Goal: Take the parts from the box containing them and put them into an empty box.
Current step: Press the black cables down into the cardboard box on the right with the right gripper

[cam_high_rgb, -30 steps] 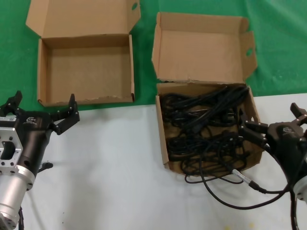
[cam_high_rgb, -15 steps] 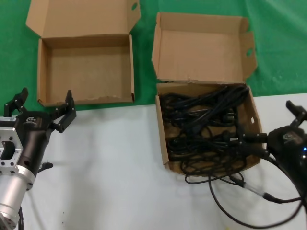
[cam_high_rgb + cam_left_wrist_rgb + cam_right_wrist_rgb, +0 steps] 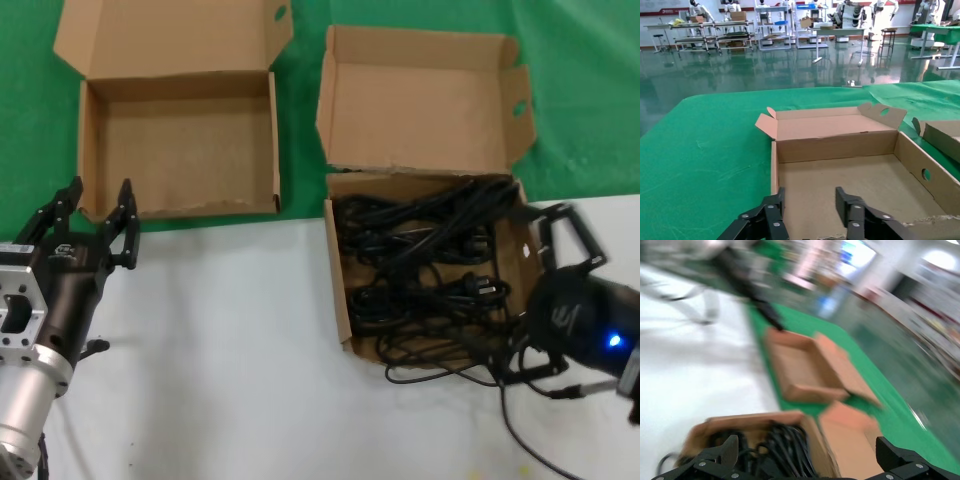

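The parts (image 3: 420,260) are black cords tangled in the squarish box containing them (image 3: 340,300), right of centre. The empty box (image 3: 180,150) lies to its left on the green cloth. My right gripper (image 3: 527,295) is at the full box's right wall, near the front corner, fingers spread wide with nothing between them. Its wrist view, blurred by motion, shows the open right gripper (image 3: 807,452) over the cords (image 3: 777,445), with the empty box (image 3: 800,370) beyond. My left gripper (image 3: 97,212) hovers open at the empty box's front left corner; its wrist view shows the left gripper (image 3: 809,202) over the bare box floor (image 3: 865,180).
A loose black cable (image 3: 440,375) trails on the white table (image 3: 230,340) in front of the full box, toward my right arm. Both lids stand open at the back: the flat one (image 3: 170,35) and the tabbed one (image 3: 420,100). Green cloth (image 3: 590,100) covers the far side.
My right gripper has swung in and turned, now spread against the full box's right wall. My left gripper has stayed in place, its fingers closer together. The loose cable shifted.
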Tool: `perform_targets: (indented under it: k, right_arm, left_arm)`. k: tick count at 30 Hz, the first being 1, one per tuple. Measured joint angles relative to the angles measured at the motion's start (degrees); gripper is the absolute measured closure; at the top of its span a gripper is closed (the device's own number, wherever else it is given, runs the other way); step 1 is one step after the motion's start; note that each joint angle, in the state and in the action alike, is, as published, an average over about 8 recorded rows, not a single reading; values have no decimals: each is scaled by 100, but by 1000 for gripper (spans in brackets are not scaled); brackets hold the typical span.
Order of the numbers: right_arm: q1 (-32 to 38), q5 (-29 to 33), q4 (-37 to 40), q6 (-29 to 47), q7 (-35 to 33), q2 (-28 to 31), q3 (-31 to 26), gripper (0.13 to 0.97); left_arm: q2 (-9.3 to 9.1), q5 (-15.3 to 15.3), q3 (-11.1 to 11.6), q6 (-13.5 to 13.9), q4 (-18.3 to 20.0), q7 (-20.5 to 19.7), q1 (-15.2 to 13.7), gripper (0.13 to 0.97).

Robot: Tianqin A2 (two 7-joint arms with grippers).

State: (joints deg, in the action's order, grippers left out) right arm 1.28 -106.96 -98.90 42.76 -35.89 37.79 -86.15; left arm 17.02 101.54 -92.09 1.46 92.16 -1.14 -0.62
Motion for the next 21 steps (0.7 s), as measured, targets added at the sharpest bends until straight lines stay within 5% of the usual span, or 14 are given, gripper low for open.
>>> perform_targets:
  k: [8,21]
  right_arm:
    - [1299,665,352,966,-917,570,-991,129]
    - [3101,2086,904,1133,-473,369,-2352,159]
  left_arm:
    - [0,-1,0,0,0,-1,0,756]
    - [0,-1,0,0,0,-1,0,910]
